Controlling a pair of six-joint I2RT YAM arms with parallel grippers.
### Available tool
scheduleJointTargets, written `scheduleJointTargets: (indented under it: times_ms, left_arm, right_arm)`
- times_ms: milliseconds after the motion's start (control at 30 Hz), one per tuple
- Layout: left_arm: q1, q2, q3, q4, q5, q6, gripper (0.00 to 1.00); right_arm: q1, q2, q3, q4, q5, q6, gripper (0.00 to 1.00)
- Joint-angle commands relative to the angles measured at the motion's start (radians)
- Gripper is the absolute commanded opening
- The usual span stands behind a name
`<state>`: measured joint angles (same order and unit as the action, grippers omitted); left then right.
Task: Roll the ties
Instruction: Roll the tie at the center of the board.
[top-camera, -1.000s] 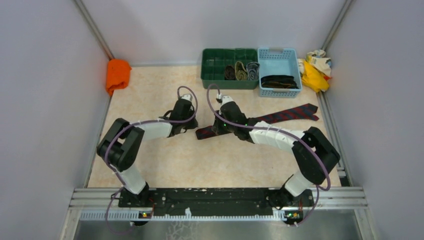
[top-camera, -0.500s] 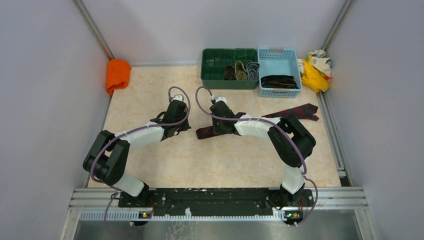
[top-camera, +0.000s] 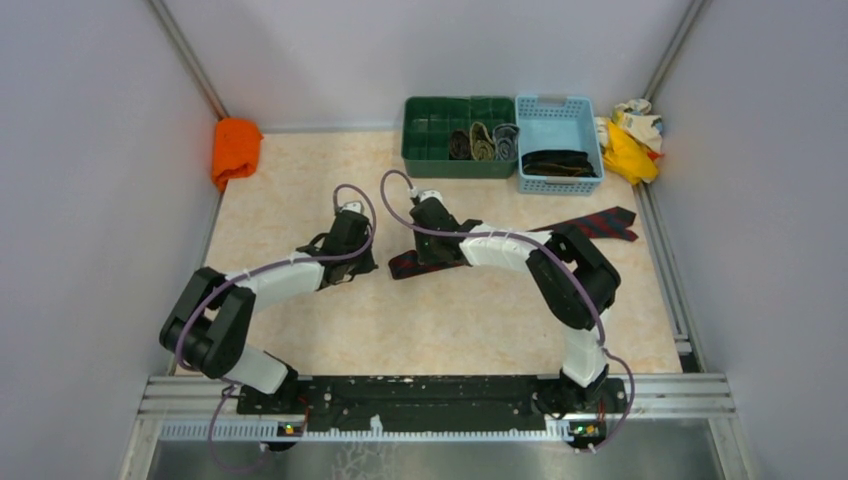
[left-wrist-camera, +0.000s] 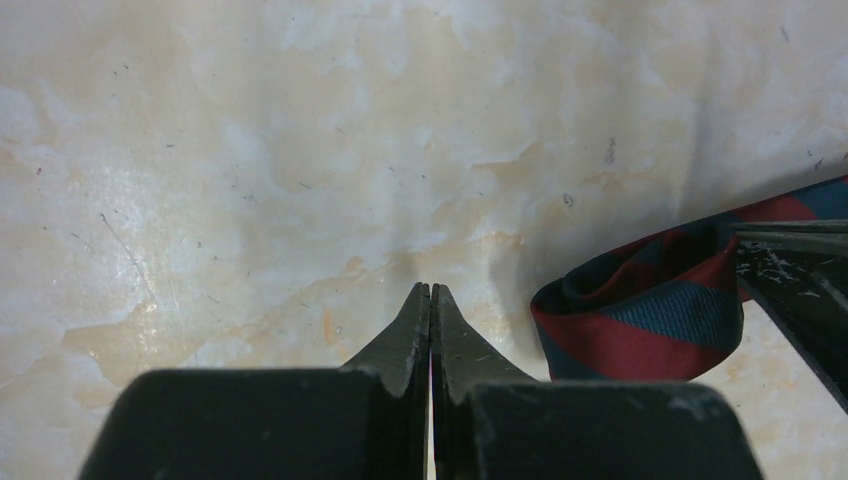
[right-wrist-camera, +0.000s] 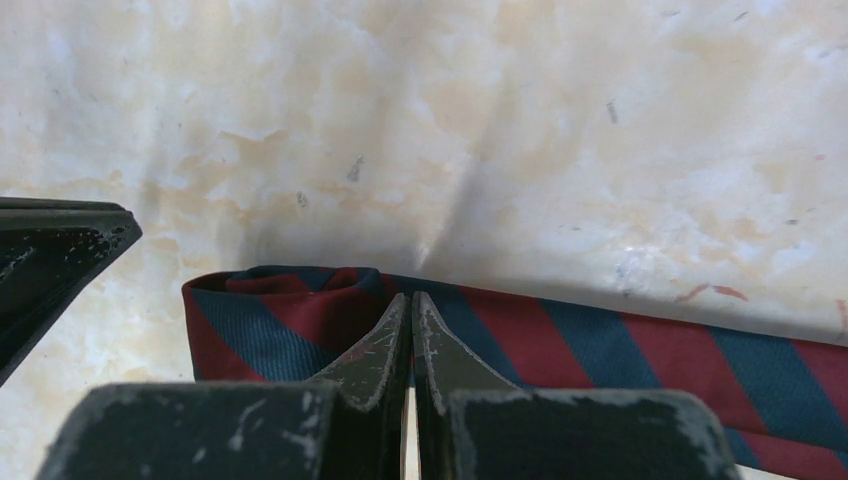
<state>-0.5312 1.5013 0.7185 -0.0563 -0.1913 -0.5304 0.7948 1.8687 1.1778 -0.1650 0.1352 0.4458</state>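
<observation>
Right wrist view has my right gripper (right-wrist-camera: 411, 300) closed to a sliver on the folded end of the tie (right-wrist-camera: 600, 345), bulging up off the table (right-wrist-camera: 600, 120) in a loose loop, left gripper (left-wrist-camera: 431, 290) shut and empty just beside it; rolling looks barely begun, so next I must turn that fold over tightly

Illumination is bright, diffuse and overhead. In the top view the bench (top-camera: 300, 170) is evenly lit and sharp, and the arms cast only faint, soft-edged shadows. In the wrist views the bench shows mild glare patches. The tie (right-wrist-camera: 620, 345) stripes are in focus. The dark housings behind the left gripper (left-wrist-camera: 431, 290) and the right gripper (right-wrist-camera: 411, 297) are underexposed and slightly soft.
</observation>
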Motion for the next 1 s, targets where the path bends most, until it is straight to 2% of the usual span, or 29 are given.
scheduleJointTargets:
  times_ms: [0,367,667,967]
  left_arm:
    - [0.004,-0.036,-0.020,-0.014,0.009,-0.004,0.00]
    - [0.004,-0.037,-0.029,0.008,0.021,0.004,0.00]
    - [0.004,-0.024,-0.031,0.026,0.046,0.004,0.00]
    - [0.007,-0.079,-0.041,-0.006,-0.035,-0.047,0.00]
  right_arm:
    - [0.031,0.040,0.057,0.002,-0.056,0.008,0.00]
    - [0.076,0.081,0.087,-0.004,-0.072,0.035,0.00]
    - [0.071,0.041,0.103,-0.079,0.063,0.030,0.00]
    - [0.069,-0.037,0.113,-0.109,0.166,-0.028,0.04]
